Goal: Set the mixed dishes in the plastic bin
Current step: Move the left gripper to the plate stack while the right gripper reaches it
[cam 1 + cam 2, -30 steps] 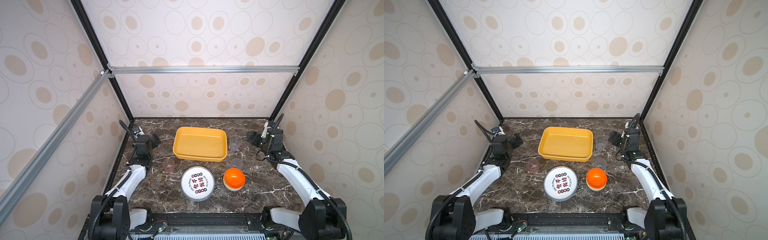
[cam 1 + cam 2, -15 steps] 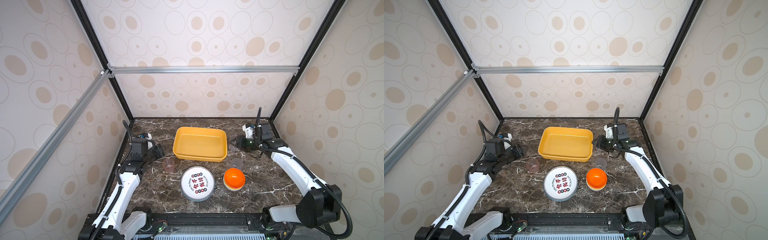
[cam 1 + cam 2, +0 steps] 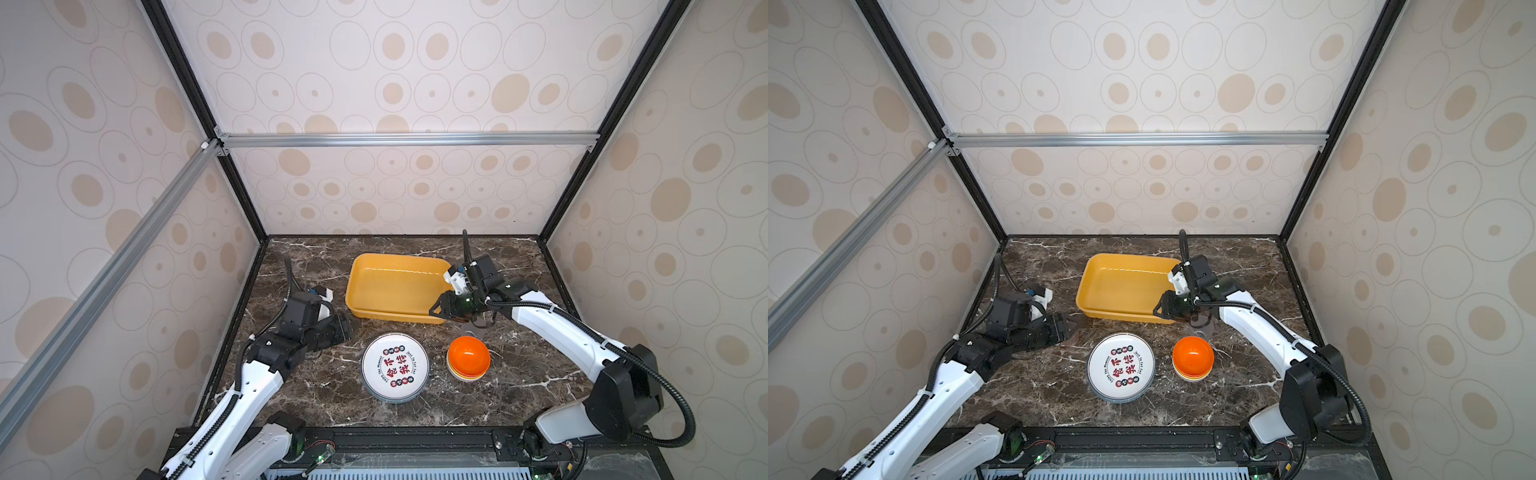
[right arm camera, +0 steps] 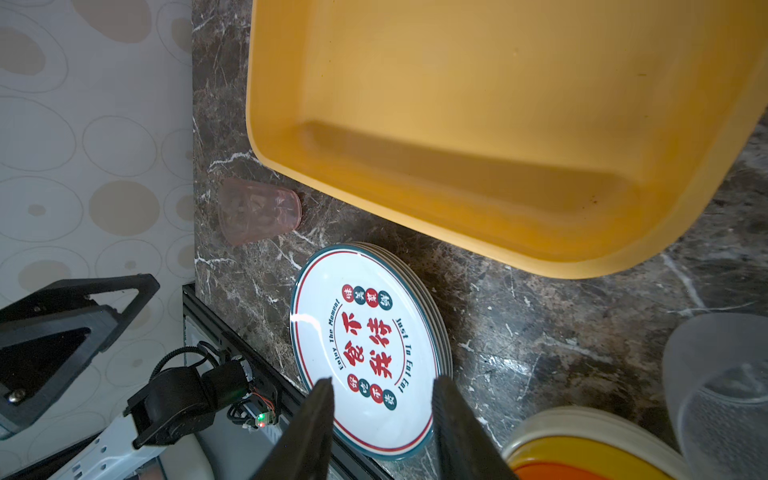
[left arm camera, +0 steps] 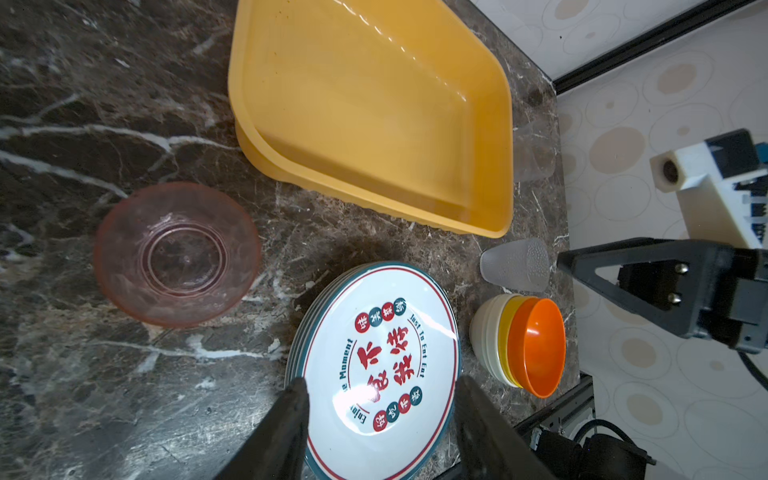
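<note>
The mustard-yellow plastic bin [image 3: 395, 286] [image 3: 1125, 286] stands empty at mid table. In front of it lie a stack of white plates [image 3: 395, 368] [image 5: 386, 357] [image 4: 370, 345] with red-black characters and a stack of bowls [image 3: 468, 357] [image 5: 532, 345], orange on top. A pinkish cup [image 5: 176, 253] [image 4: 257, 212] stands left of the plates, just ahead of my left gripper [image 3: 346, 328] [image 5: 380, 399], which is open and empty. My right gripper [image 3: 438, 311] [image 4: 382, 395] hovers open and empty at the bin's near right corner, over a greyish cup [image 3: 473, 332] [image 5: 515, 266]. A clear cup [image 5: 534, 153] stands right of the bin.
Dark marble table [image 3: 316, 386] inside a patterned-wall enclosure with black corner posts. An aluminium rail [image 3: 407, 139] crosses high at the back. The table's front edge carries a black rail [image 3: 415, 436] with wiring.
Both arms swung inward from the table's sides. The left gripper came up to the pinkish cup, the right moved to the bin's near right corner. Both pairs of jaws narrowed.
</note>
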Tool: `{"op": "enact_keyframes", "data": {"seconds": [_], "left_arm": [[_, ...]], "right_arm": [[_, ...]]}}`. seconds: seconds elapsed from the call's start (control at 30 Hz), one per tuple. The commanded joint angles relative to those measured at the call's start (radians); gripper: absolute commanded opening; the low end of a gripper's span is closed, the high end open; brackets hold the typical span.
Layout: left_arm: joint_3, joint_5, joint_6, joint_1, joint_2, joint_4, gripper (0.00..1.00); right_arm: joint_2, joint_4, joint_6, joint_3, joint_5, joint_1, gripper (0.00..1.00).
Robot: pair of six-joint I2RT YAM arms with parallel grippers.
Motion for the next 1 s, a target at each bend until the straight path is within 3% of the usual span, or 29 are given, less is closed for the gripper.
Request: {"op": "enact_keyframes", "data": {"seconds": [0.0, 0.47, 0.97], "left_arm": [[-0.034, -0.056, -0.095, -0.059, -0.021, -0.064, 0.54], [-0.149, -0.179, -0.245, -0.264, 0.008, -0.065, 0.54], [-0.265, -0.192, -0.329, -0.327, 0.03, 0.066, 0.52]], "right_arm": [[0.028, -0.042, -0.011, 0.034, 0.026, 0.025, 0.41], [0.118, -0.097, -0.009, 0.054, 0.117, 0.142, 0.39], [0.213, -0.112, 0.009, 0.065, 0.169, 0.208, 0.36]]}}
